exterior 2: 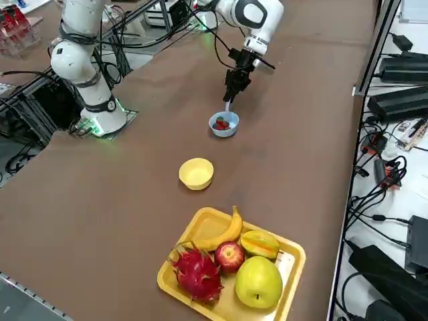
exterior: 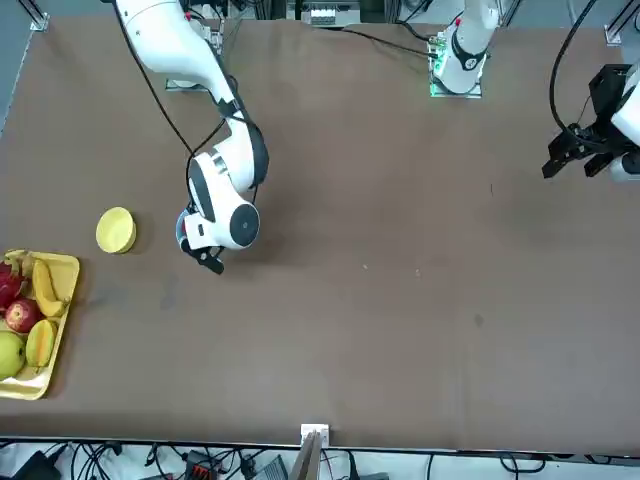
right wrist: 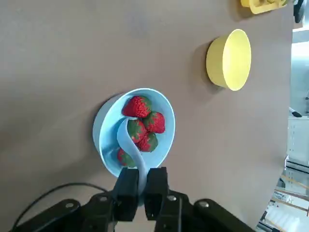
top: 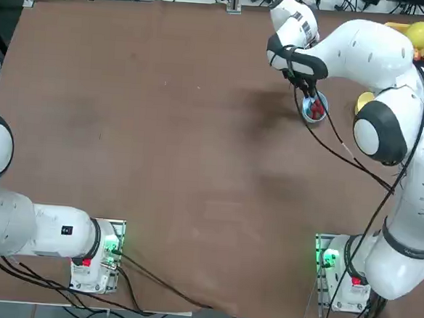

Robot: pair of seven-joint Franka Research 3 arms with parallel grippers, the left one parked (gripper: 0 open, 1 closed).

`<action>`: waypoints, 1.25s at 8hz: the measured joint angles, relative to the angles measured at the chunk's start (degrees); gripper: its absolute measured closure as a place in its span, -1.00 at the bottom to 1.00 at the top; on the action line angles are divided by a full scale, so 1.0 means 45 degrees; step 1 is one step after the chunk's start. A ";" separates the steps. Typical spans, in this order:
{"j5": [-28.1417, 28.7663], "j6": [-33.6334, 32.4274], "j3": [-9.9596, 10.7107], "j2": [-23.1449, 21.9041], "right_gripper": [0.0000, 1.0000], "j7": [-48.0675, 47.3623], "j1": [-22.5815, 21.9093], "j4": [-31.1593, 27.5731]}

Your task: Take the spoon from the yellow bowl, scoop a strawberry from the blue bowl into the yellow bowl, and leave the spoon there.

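Observation:
My right gripper (right wrist: 141, 174) is shut on the handle of the pale spoon (right wrist: 131, 145) and hangs just above the blue bowl (right wrist: 106, 126). The spoon's scoop end rests down among several red strawberries (right wrist: 154, 122) in that bowl. In the right side view the gripper (exterior 2: 231, 93) holds the spoon (exterior 2: 228, 106) pointing down into the blue bowl (exterior 2: 224, 131). The yellow bowl (exterior 2: 196, 174) stands empty a short way off, between the blue bowl and the fruit tray. From the top, the arm hides most of the yellow bowl (top: 362, 102).
A rectangular yellow tray (exterior 2: 287, 257) with a banana, apples, dragon fruit and other fruit lies at the table's right edge, beyond the yellow bowl (exterior: 116, 230). The arm's cable (top: 343, 150) trails over the table near the blue bowl (top: 314, 111).

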State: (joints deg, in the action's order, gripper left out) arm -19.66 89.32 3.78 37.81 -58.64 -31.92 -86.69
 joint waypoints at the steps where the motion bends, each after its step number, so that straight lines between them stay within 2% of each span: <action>1: -0.0003 -0.0005 0.0003 0.0008 0.77 0.0011 -0.0072 0.0031; 10: -0.0932 -0.0711 0.0004 0.0471 0.77 0.0381 -0.0790 0.0071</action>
State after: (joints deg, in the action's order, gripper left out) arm -23.85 86.12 3.80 39.93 -56.92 -35.48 -86.37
